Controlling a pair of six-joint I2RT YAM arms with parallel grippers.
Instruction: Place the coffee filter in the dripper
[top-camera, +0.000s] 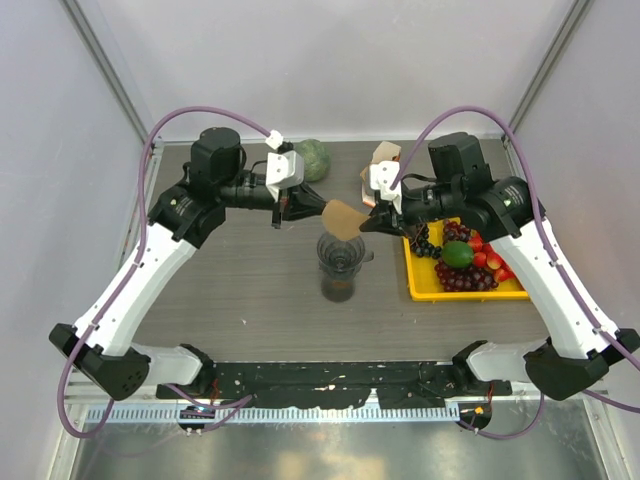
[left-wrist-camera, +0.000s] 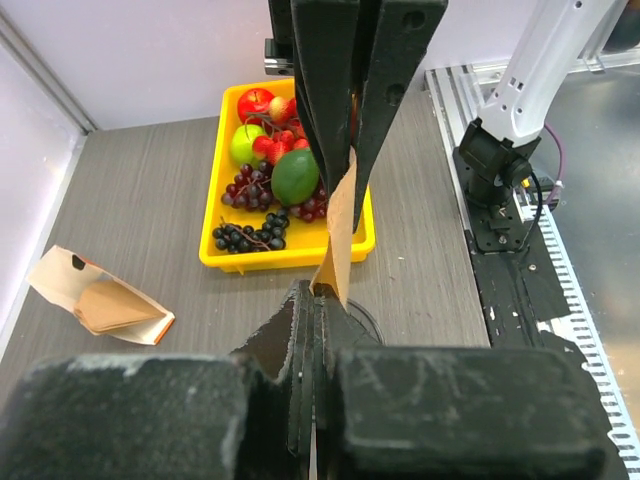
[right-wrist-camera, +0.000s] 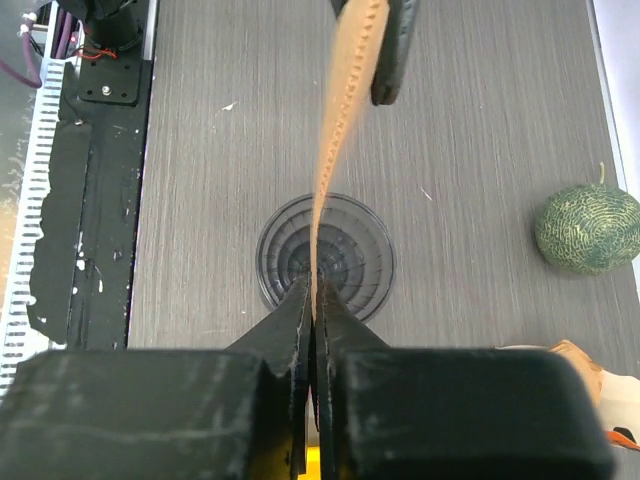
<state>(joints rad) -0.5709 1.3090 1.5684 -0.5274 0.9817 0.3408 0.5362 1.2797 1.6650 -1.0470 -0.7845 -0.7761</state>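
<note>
Clearance around the dripper (top-camera: 341, 252). From above, its mouth is barred by the coffee filter (top-camera: 343, 218), which spans the gap between the left hand (top-camera: 303, 212) and the right hand (top-camera: 370, 222); both are clamped on it from opposite sides. To the right, the yellow fruit tray (top-camera: 414, 290) stands near the dripper. At the far edge, a melon (top-camera: 312, 158) and a filter pack (top-camera: 386, 153) sit behind the hands. Bare counter (top-camera: 240, 290) lies open left of the dripper and on its near side.
</note>
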